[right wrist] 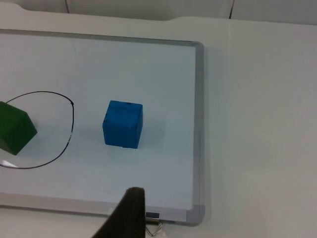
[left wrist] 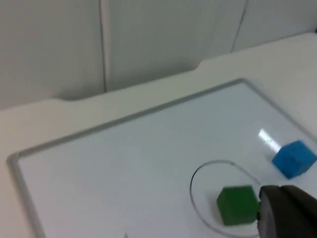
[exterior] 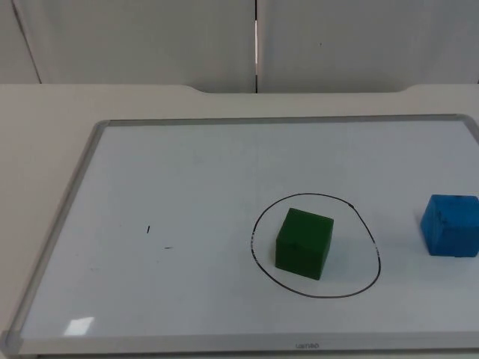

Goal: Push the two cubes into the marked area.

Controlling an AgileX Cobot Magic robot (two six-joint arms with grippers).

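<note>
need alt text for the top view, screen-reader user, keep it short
A green cube sits inside a hand-drawn black circle on a whiteboard lying flat on the table. A blue cube rests outside the circle, to its right near the picture's edge.

Two cubes, one green cube (exterior: 304, 243) and one blue cube (exterior: 450, 225), on one whiteboard (exterior: 187, 187)

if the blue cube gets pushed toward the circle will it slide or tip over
The blue cube will probably slide: it sits flat on a smooth whiteboard. Its squat, equal-sided shape makes tipping unlikely if pushed low. It looks rigid and likely light, so an off-centre push may turn it away from the drawn circle.
</note>
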